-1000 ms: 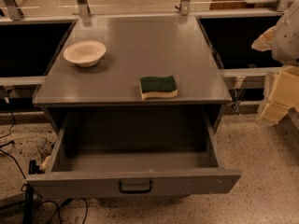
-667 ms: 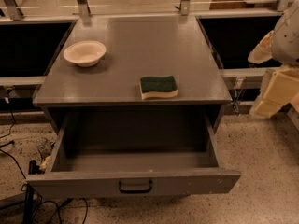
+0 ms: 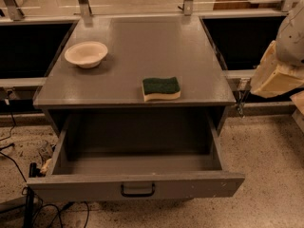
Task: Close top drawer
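The top drawer (image 3: 137, 186) is pulled far out of the grey cabinet and is empty inside. Its flat front faces me, with a small black pull handle (image 3: 137, 190) at the centre. My gripper (image 3: 277, 76), cream-coloured under a pale grey arm, is at the right edge of the view. It hangs beside the cabinet's right side well above tabletop height, well apart from the drawer and its handle.
A cream bowl (image 3: 86, 54) sits on the cabinet top (image 3: 142, 46) at the left. A green and yellow sponge (image 3: 161, 88) lies near its front edge. Cables (image 3: 28, 208) lie on the speckled floor at the lower left. Dark recesses flank the cabinet.
My gripper has closed partway at the right edge. The drawer, bowl and sponge have not moved.
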### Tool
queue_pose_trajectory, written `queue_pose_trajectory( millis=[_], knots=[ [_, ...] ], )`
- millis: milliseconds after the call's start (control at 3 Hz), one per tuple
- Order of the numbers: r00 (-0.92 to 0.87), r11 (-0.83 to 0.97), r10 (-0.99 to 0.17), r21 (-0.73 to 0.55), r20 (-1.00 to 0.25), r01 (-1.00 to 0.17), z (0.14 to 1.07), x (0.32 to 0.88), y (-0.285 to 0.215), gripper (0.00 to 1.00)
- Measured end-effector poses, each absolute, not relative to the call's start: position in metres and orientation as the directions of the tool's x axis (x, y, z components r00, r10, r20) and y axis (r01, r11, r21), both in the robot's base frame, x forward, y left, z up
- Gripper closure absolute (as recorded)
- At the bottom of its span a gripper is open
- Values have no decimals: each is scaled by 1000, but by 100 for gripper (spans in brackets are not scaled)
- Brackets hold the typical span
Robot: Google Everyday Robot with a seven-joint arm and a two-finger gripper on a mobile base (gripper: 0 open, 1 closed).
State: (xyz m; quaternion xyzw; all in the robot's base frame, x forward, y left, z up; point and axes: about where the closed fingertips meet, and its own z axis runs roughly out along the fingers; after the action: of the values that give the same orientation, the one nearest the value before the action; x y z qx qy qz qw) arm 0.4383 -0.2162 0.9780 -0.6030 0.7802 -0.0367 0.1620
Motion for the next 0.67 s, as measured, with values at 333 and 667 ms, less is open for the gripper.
queue_pose_trajectory(
  millis=[333,667],
  knots=[
    [-220,270,-953,-253,-209,-929,978,438,-216,93],
    [-220,270,-953,-253,-209,-929,978,438,-216,100]
  ],
)
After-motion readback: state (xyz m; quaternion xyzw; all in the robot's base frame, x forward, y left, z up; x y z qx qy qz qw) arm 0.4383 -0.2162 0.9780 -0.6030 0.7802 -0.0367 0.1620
